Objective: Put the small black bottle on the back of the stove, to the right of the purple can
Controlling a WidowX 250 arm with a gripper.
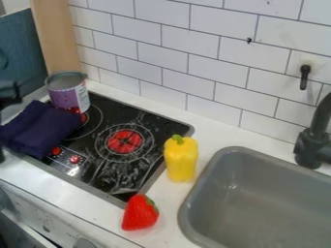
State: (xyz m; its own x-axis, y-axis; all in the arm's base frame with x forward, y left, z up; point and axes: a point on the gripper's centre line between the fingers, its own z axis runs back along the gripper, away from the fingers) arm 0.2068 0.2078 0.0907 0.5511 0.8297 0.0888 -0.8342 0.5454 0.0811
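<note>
Strawberry (pixel 140 213) lies bottom centre, supported by the flat desk (pixel 169 206) beside the stove (pixel 150 127); far left, jaws (pixel 10 94) near the cloth (pixel 38 129), spread or pressed together, I cannot tell.

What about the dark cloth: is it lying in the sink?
No, the dark cloth lies partly over the black stovetop, next to the can and away from the gray sink.
</note>
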